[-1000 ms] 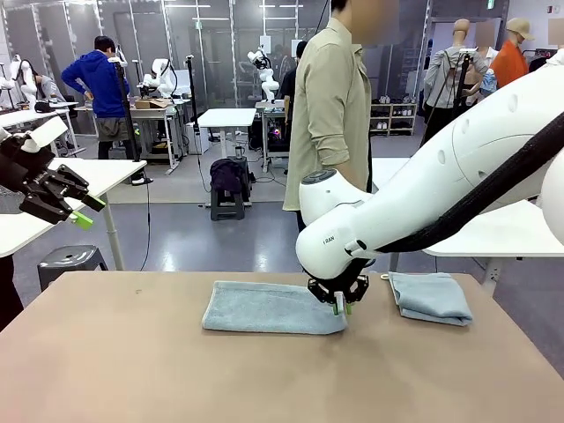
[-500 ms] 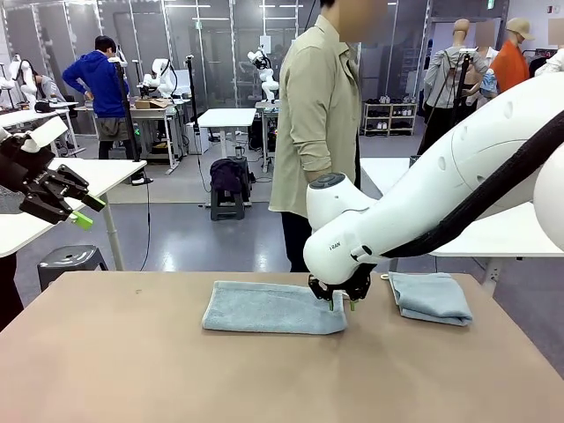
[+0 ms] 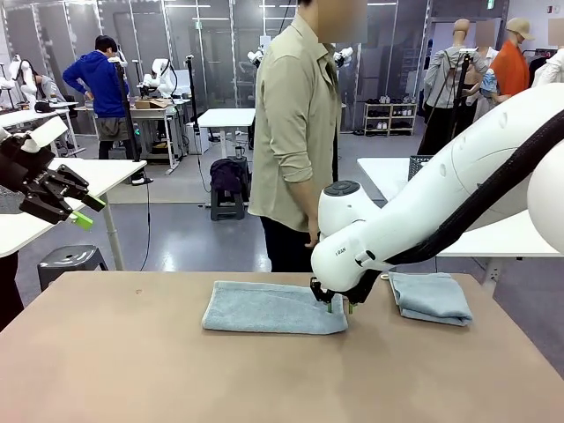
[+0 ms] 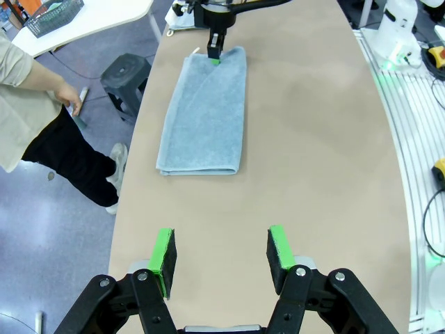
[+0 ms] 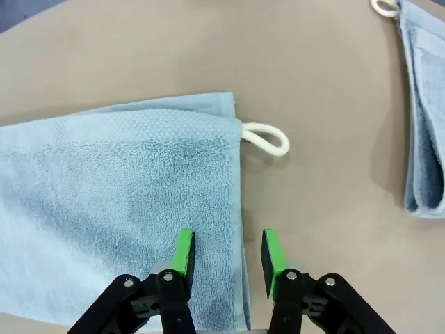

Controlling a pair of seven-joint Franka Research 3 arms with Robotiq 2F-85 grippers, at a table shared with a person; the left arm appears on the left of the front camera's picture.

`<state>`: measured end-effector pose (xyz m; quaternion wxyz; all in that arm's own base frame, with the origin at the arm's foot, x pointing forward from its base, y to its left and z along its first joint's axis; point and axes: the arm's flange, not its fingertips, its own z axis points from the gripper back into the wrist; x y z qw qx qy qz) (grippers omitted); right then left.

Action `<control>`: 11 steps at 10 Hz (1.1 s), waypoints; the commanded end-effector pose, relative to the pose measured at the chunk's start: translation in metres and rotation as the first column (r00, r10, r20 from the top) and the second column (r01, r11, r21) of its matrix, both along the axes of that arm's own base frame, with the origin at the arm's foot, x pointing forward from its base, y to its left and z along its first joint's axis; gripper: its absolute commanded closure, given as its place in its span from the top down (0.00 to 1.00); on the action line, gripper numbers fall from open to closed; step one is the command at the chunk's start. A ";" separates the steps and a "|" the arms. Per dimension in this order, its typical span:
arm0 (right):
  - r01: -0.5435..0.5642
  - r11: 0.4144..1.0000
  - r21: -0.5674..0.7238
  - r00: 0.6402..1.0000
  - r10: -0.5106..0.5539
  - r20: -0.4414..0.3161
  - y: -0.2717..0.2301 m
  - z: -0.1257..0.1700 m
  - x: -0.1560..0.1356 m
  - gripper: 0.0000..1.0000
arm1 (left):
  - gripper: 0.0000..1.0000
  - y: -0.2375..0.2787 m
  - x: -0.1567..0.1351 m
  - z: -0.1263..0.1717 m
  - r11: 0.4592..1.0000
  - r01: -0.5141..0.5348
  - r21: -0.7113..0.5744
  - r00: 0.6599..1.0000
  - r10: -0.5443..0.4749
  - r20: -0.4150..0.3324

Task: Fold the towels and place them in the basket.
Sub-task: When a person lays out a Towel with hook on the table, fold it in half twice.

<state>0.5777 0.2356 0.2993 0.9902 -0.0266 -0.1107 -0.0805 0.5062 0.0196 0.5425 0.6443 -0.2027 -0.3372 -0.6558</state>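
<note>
A light blue-grey towel (image 3: 273, 307), folded in a long strip, lies in the middle of the table. My right gripper (image 3: 337, 306) hovers low over its right end. In the right wrist view the right gripper (image 5: 224, 254) is open, its green pads straddling the edge of the towel (image 5: 118, 181), with nothing pinched; the towel's white loop (image 5: 268, 138) lies just beyond. A second folded towel (image 3: 432, 297) rests at the right. My left gripper (image 3: 66, 207) hangs open, high at the far left. The basket (image 4: 52, 15) stands on a white side table.
A person (image 3: 295, 132) in a beige shirt stands at the far edge of the table, close behind the right arm. The near half of the brown table (image 3: 176, 379) is bare. A dark stool (image 4: 125, 73) stands by the table's far side.
The person has stepped to the left along the far side. My right arm's elbow has shifted slightly right; its gripper stays at the towel's right end. The left arm has not moved.
</note>
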 end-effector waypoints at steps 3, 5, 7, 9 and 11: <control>-0.044 0.995 0.087 0.999 0.043 0.011 -0.016 -0.003 -0.008 0.50 | 0.67 0.001 -0.001 0.001 1.000 0.005 0.014 1.000 -0.005 0.001; -0.093 0.991 0.099 0.995 0.089 0.040 -0.018 -0.006 -0.008 0.50 | 0.67 0.001 -0.001 0.001 1.000 0.005 0.014 1.000 -0.005 0.001; -0.119 0.986 0.120 0.992 0.113 0.052 -0.022 -0.007 -0.006 0.44 | 0.67 0.001 -0.001 0.001 1.000 0.005 0.014 1.000 -0.005 0.001; -0.097 0.990 0.105 0.994 0.092 0.055 -0.022 -0.008 -0.007 0.31 | 0.67 0.001 -0.001 0.001 1.000 0.005 0.014 1.000 -0.005 0.001; -0.081 0.992 0.094 0.996 0.077 0.045 -0.022 -0.011 -0.007 0.31 | 0.67 0.001 -0.001 0.001 1.000 0.005 0.014 1.000 -0.005 0.001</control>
